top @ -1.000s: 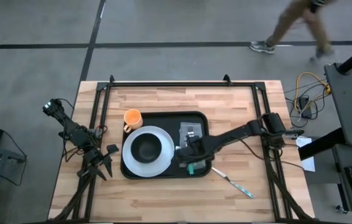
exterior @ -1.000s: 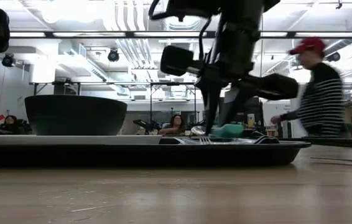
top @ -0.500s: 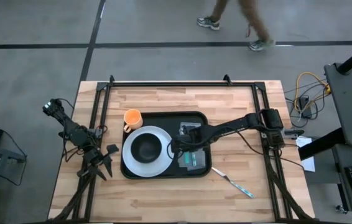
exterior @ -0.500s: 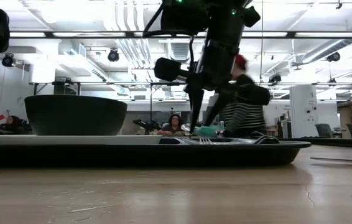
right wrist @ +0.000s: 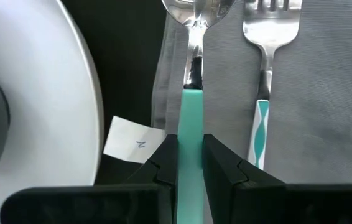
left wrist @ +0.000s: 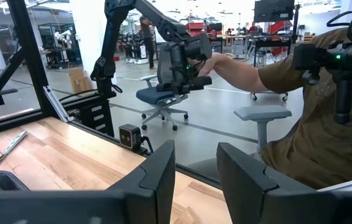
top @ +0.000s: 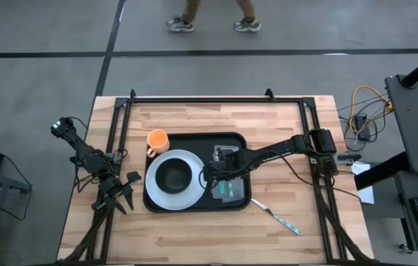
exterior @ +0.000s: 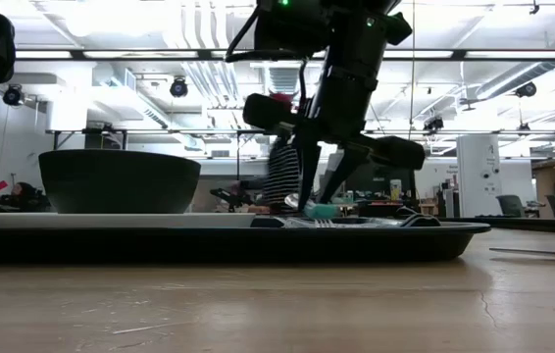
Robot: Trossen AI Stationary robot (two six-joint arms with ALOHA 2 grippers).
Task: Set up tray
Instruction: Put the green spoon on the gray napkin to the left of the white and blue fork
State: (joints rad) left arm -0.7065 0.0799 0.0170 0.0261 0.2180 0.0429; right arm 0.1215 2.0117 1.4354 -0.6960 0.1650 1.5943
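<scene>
The black tray [top: 194, 142] lies mid-table and carries a white plate [top: 156, 193] with a black bowl [top: 173, 176] on its left half. A grey napkin [right wrist: 325, 93] covers its right half. A fork [right wrist: 268, 37] with a teal-and-white handle lies on the napkin. My right gripper [top: 218, 179] hovers low over the napkin beside the plate, shut on a teal-handled spoon [right wrist: 196, 12]. In the low view the gripper [exterior: 317, 201] reaches down to the tray [exterior: 209, 240]. My left gripper [left wrist: 196, 180] is open, parked at the table's left edge. My right gripper pinches the spoon's teal handle [right wrist: 191, 106] between its two fingers, one on either side of it. The fingers come from above, pointing down. The spoon lies about level, parallel to the fork, low over the napkin; whether its bowl end touches the cloth I cannot tell.
An orange cup [top: 157, 140] stands on the tray in its far left corner. A knife [top: 279, 219] lies on the wood to the tray's near right. A small white label [right wrist: 132, 144] lies between plate and napkin. A person walks past beyond the far edge.
My right gripper has carried the spoon a short way toward the table's far side, staying shut on it. Most of that shift came early; it has since nearly stopped. The person behind the table walked leftward.
</scene>
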